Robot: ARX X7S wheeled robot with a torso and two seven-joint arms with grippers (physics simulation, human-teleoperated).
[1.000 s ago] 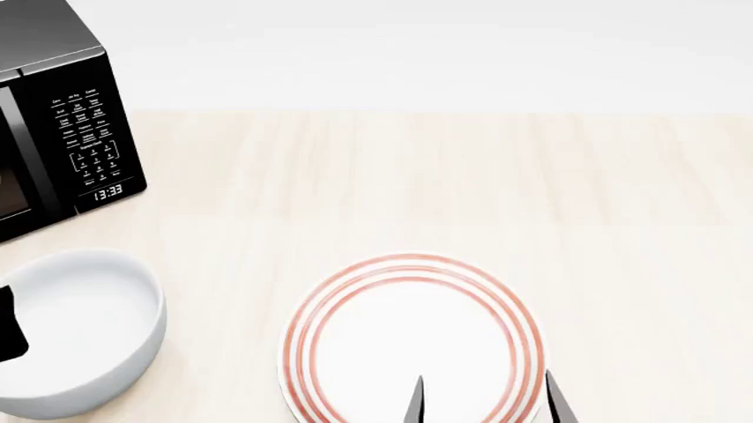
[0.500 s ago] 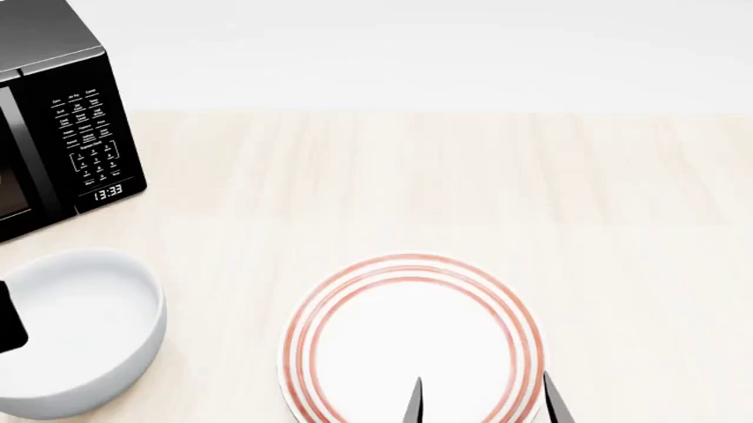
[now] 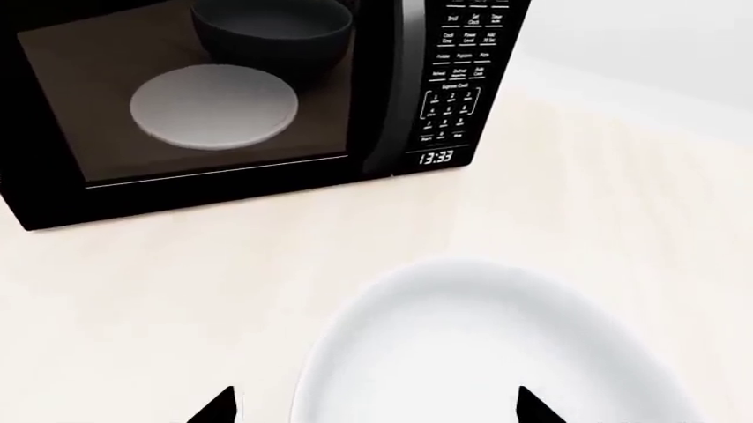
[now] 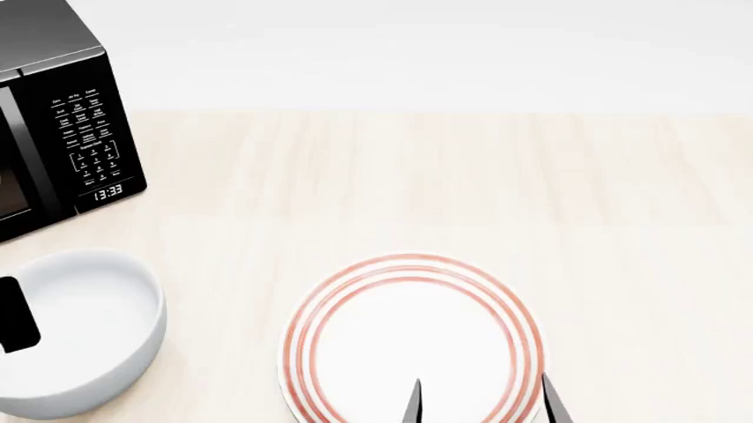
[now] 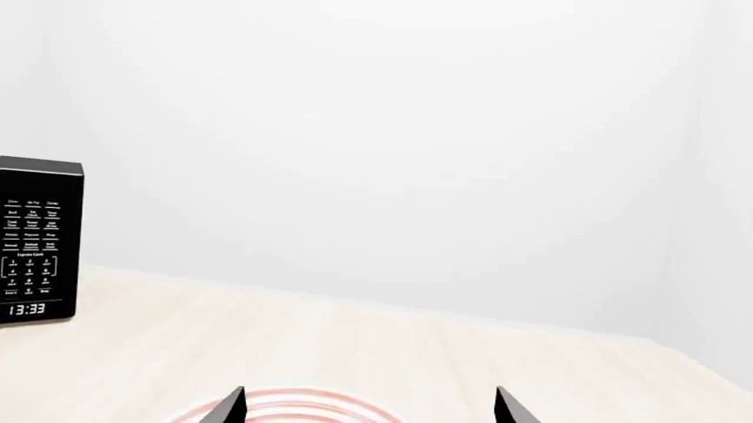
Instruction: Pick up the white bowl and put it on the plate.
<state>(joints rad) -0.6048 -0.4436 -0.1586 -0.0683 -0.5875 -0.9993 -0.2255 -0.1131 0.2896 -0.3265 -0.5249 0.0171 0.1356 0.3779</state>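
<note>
The white bowl (image 4: 88,322) sits on the table at the near left, and it also shows in the left wrist view (image 3: 482,348). My left gripper (image 3: 376,410) is open and straddles the bowl's left rim, with one fingertip outside the wall and the other over the inside. In the head view only one of its black fingers (image 4: 18,315) shows, over the bowl's left side. The red-ringed plate (image 4: 353,308) lies to the right of the bowl. My right gripper (image 4: 482,404) is open and empty over the plate's near part, and the right wrist view shows the plate's rim (image 5: 294,407) between the fingertips of my right gripper (image 5: 369,410).
A black microwave (image 4: 70,123) stands at the back left, close behind the bowl. Through its window (image 3: 189,88) I see a pale dish (image 3: 214,107) and a dark bowl (image 3: 273,31). Light wood tabletop (image 4: 530,194) stretches to the right, with a white wall behind.
The left gripper's finger has moved a little to the right and up in the head view, further over the bowl. The bowl, plate and right gripper have barely moved.
</note>
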